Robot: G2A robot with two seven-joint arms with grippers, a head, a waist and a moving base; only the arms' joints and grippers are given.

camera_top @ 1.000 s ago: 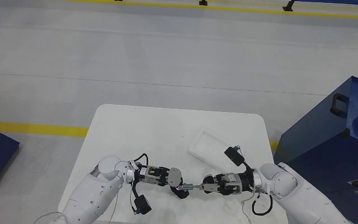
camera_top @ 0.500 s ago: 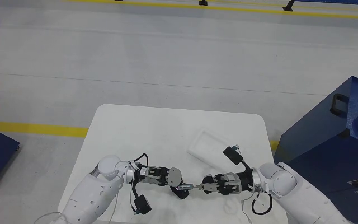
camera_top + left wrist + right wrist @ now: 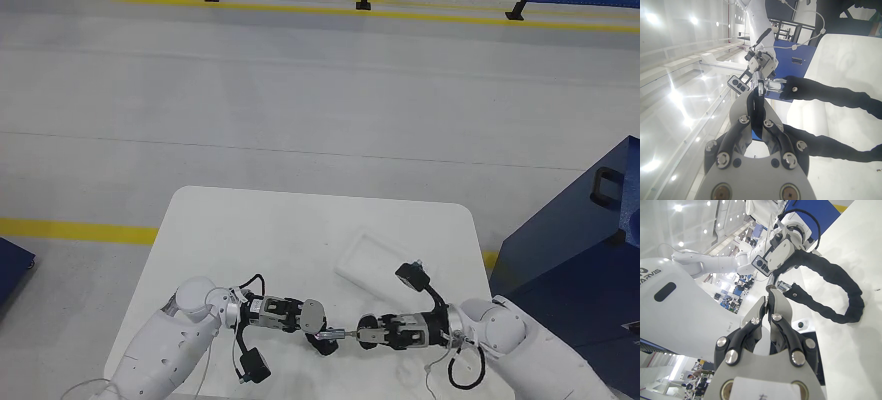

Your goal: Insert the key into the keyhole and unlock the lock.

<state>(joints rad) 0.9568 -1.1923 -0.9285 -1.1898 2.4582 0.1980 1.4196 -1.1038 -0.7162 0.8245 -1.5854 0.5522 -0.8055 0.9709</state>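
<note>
The white table [image 3: 250,230] has rounded corners and lies mostly bare on its far and left parts. A blue cabinet [image 3: 590,240] stands off its right side, and yellow floor lines run past the left edge. A white tray [image 3: 370,262] lies tilted right of the table's middle, just beyond the grippers, which meet tip to tip near the front edge, with little table between them and that edge. The lock [image 3: 848,283] is a cable in a black fabric sleeve, bent into a loop whose far bend seems to rest on the table. Both ends run into a short chrome barrel [image 3: 761,83], and a small screw sits in the sleeve beside it. The left gripper [image 3: 755,98] is clamped on the sleeve just behind the barrel and holds the barrel end above the table, pointed at the other arm. The right gripper [image 3: 768,300] is pinched tight on the key [image 3: 768,297], which is mostly hidden between the pads; its tip sits at the barrel's end face, and how deep it goes cannot be told. Compared with a second ago, the right wrist has rolled a little and its gripper has edged slightly toward the left one. The left arm, lock and tray are unmoved.
</note>
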